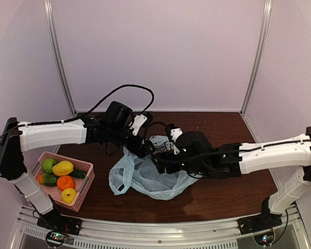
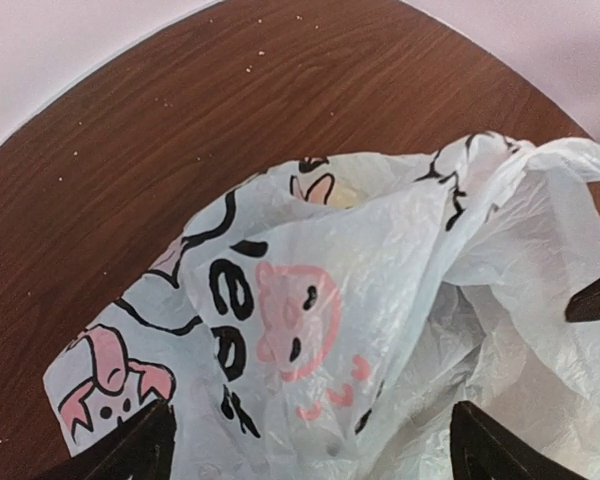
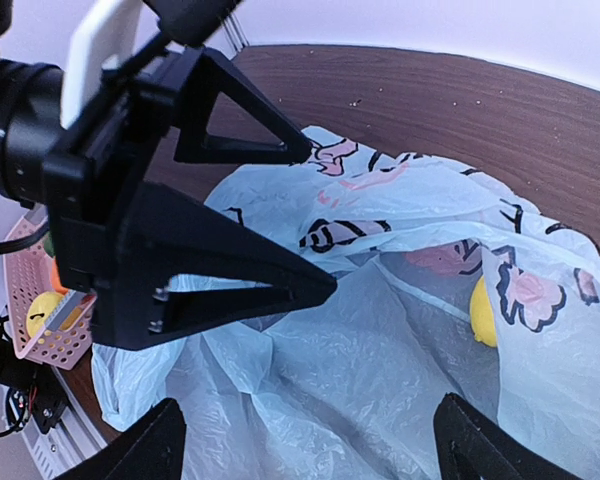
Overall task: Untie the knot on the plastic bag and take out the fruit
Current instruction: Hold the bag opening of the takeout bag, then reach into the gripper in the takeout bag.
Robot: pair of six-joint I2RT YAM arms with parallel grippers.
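- Table (image 1: 223, 192): dark brown wood grain, pale specks (image 2: 260, 50) scattered toward the far side.
- Room: plain pale lilac walls (image 1: 160, 52), metal posts (image 1: 59, 57) in the far corners, ribbed metal rail (image 1: 160, 231) along the near edge.
- Plastic bag (image 1: 150, 181): crumpled at mid-table, one handle loop flopped to its near left.
- Knot: can't make it out in any view.
- Fruit (image 1: 62, 168): seven pieces in the pink basket (image 1: 88, 181) at near left (two yellow, two orange, three green). One more yellow piece (image 3: 483, 312) shows through the bag.
- Left gripper (image 3: 322, 218): jaws wide apart over the bag's far left, nothing held.
- Right gripper (image 3: 310, 428): jaws spread over the bag's right side, nothing held.
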